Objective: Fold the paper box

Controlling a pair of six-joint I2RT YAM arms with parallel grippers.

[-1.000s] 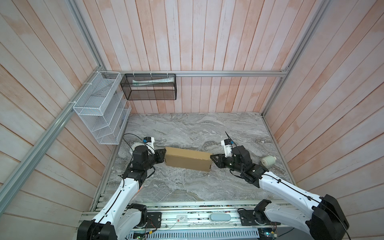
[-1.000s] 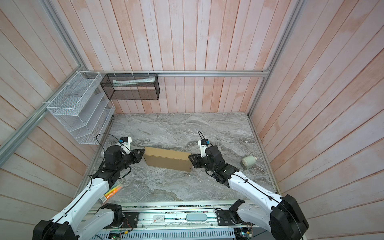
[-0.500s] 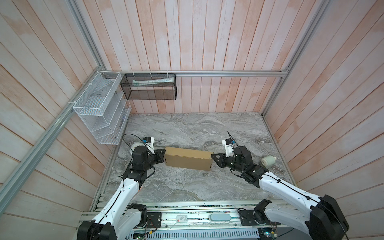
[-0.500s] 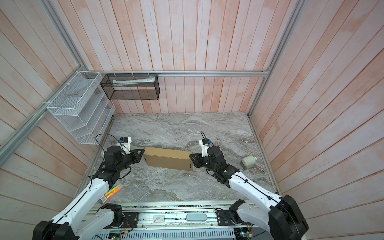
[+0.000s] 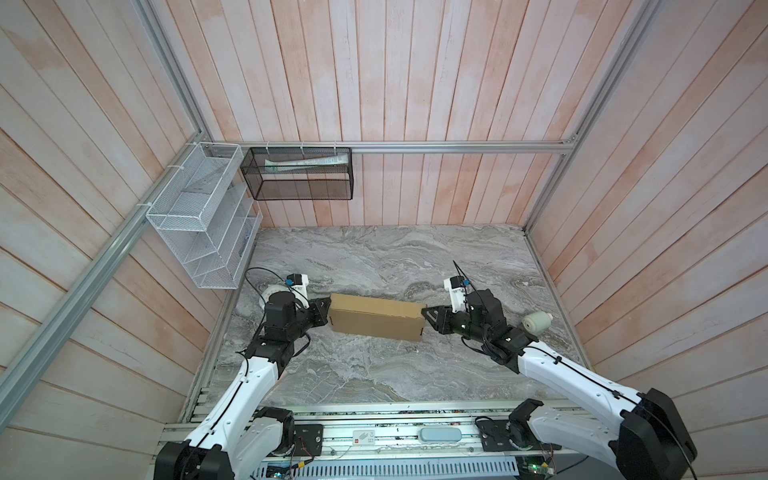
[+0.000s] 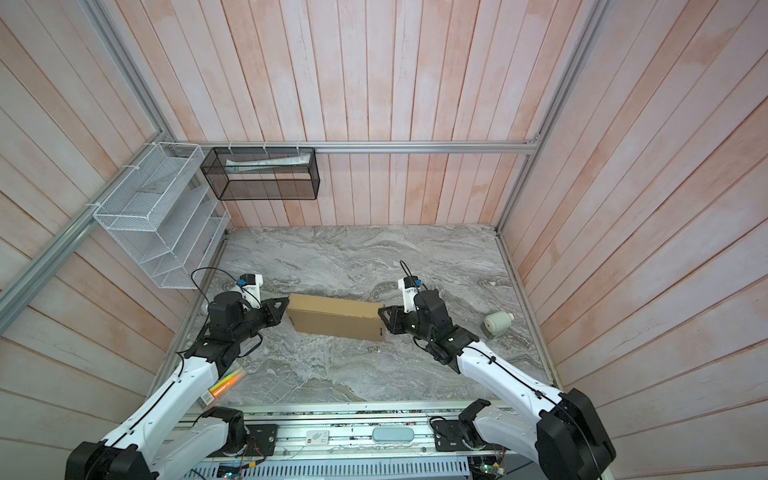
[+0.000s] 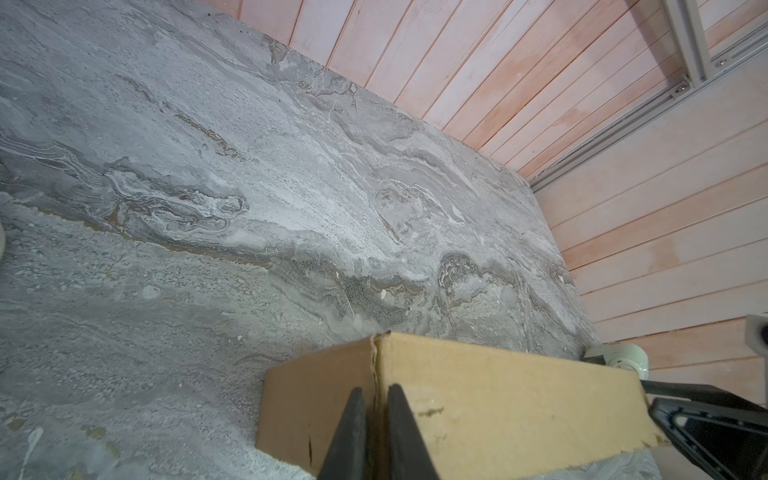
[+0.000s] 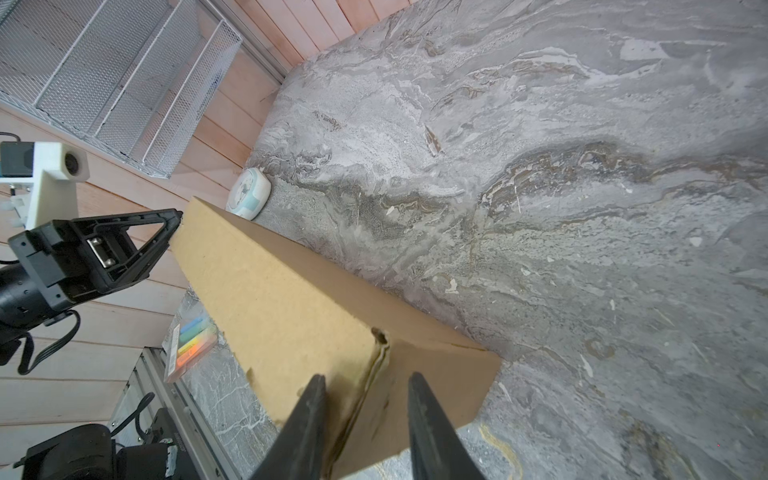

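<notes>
Cardboard is looking light but crushable: left end effector (image 7: pixel 375 392) is pinching the paper box (image 5: pixel 376 318) by one end seam; right end effector (image 8: pixel 366 380) is gaping around the other.

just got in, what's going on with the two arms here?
Both arms are at the paper box, which sits on the marble table already folded into a closed brown carton. The left gripper is pinched narrowly on the cardboard edge at one end. The right gripper is at the opposite end, jaws apart, straddling the corner seam without clamping it.
</notes>
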